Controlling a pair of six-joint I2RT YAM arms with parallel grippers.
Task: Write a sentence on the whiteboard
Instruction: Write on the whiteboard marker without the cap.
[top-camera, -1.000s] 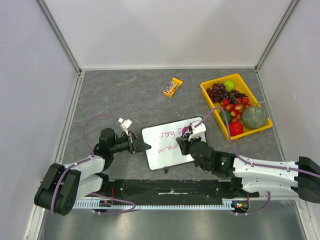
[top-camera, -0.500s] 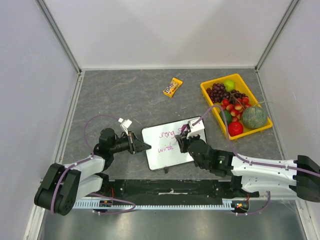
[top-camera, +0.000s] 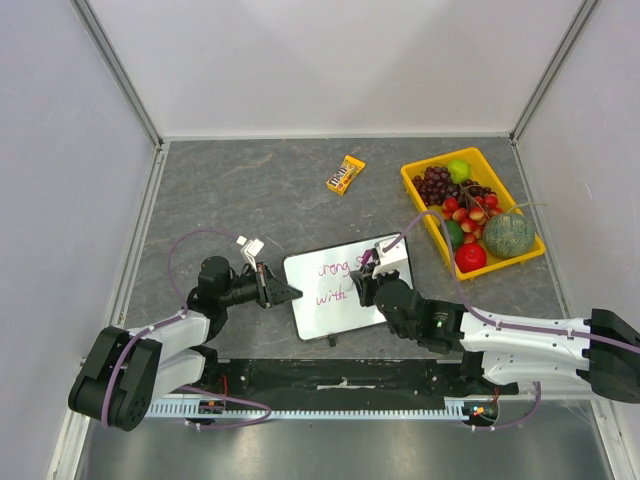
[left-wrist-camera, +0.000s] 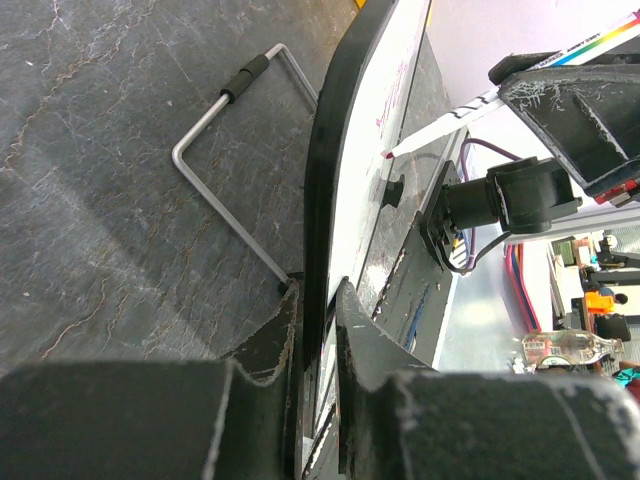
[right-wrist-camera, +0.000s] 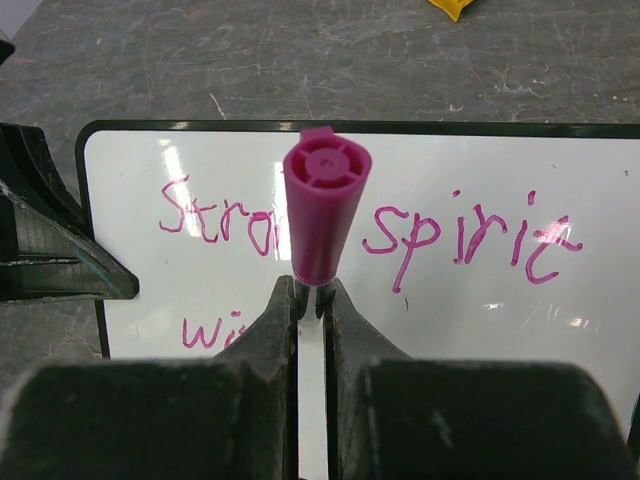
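Note:
The whiteboard (top-camera: 328, 316) is propped at a tilt near the table's front, between the two arms. My left gripper (top-camera: 293, 293) is shut on its left edge; in the left wrist view the black rim (left-wrist-camera: 328, 160) runs between the jaws of that gripper (left-wrist-camera: 318, 287). My right gripper (top-camera: 362, 290) hovers over the board's right half, shut on a pink marker (right-wrist-camera: 324, 210) standing upright with its tip on the board (right-wrist-camera: 500, 330). The sentence (right-wrist-camera: 468, 236) reads "Strong spirit" in pink, with "wi" starting a second line; the marker hides some letters.
A yellow tray (top-camera: 413, 190) of fruit sits at the back right. A small candy packet (top-camera: 345, 173) lies behind the board. A bent wire stand (left-wrist-camera: 228, 160) sticks out from under the board's edge. Grey walls enclose the table on three sides.
My right gripper has edged slightly left with the marker over the second line. The left gripper and the board have not moved.

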